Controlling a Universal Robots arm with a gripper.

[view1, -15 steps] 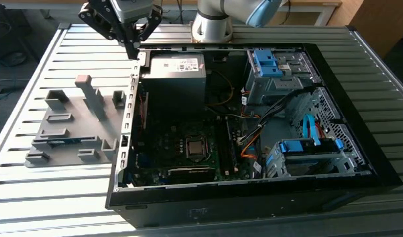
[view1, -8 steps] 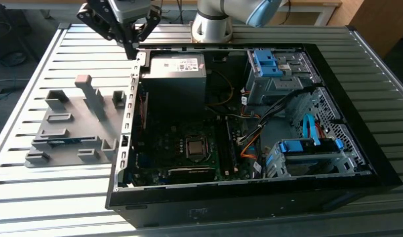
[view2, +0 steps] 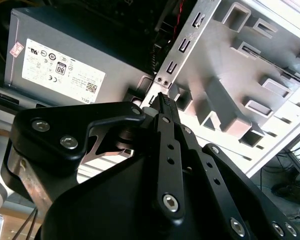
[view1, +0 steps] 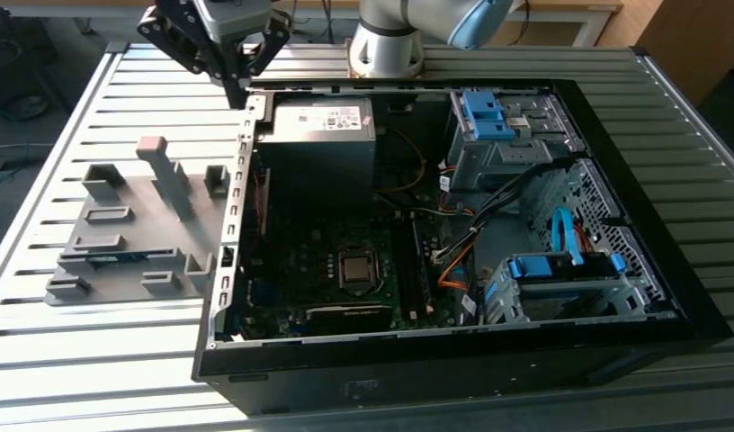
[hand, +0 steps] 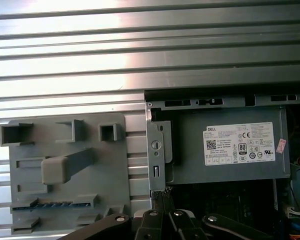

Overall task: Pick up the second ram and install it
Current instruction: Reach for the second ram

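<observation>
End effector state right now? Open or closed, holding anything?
End effector: closed, holding nothing. The ram stick lies in the grey holder tray.

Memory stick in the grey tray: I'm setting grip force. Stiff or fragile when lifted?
Thin and narrow, the dark blue-green memory stick is probably light yet stiff. Seated edgewise in the grey moulded tray, it may bind if tilted.
</observation>
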